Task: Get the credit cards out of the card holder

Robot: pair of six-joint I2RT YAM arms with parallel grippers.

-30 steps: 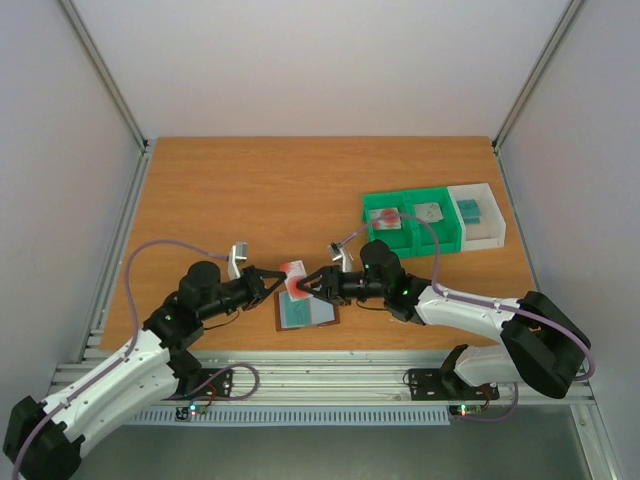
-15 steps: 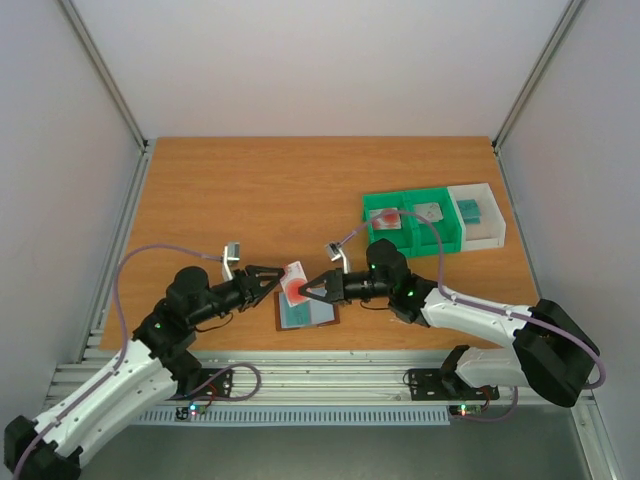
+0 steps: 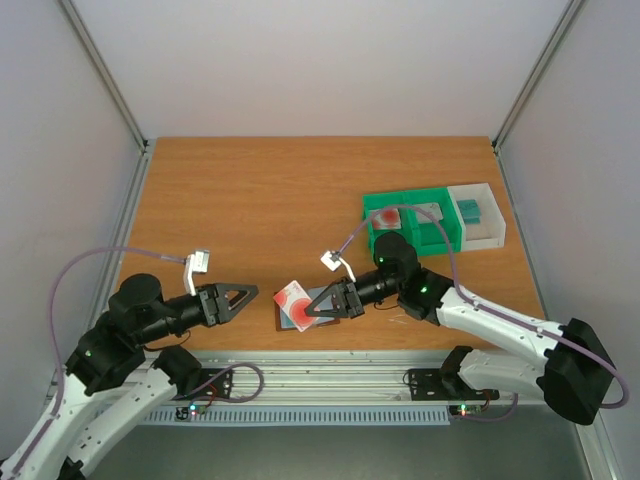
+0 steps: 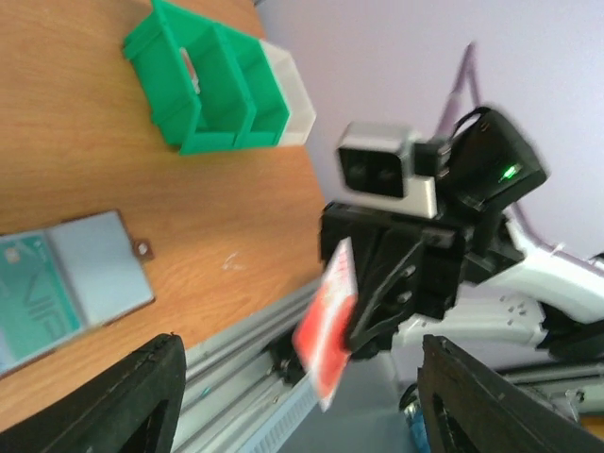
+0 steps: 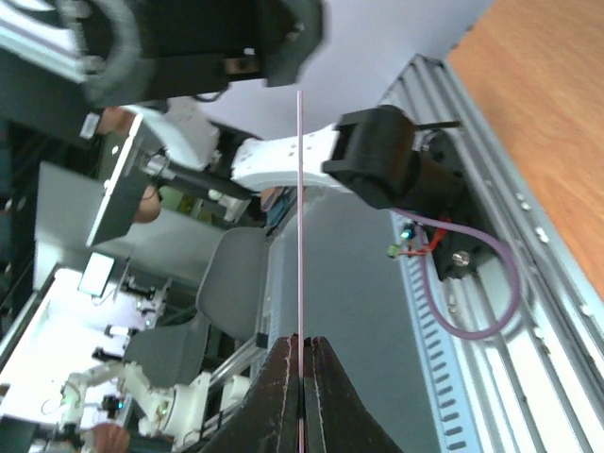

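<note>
Item one: a pale pinkish credit card with a red round blot [image 3: 296, 305] is out of its pocket and pinched by one edge in the right claw [image 3: 315, 307]. The right wrist view shows it edge-on as a thin line clamped between the two dark fingers [image 5: 283, 387]. From the left wrist the same card [image 4: 326, 340] hangs tilted in the air, apart from the holder. Item two: the flat brown leather bifold card holder [image 4: 99, 274] lies open on the orange wooden bench [image 3: 250, 190] near its front edge, blue-grey pockets up and its little tab toward the bins. A teal card [image 4: 33, 302] sits in one of its pockets. In the top view the raised card and the right claw overlap most of the holder. Item three: the left claw [image 3: 246, 296] is spread wide and grips nothing. It stands to the left of the holder, well apart from it, and points toward it. Item four: the green plastic bins [image 3: 445, 232] and an adjoining white bin [image 3: 490, 225] stand at the right rear of the bench. They hold a pinkish piece, a grey piece and a teal piece, one to each compartment.
</note>
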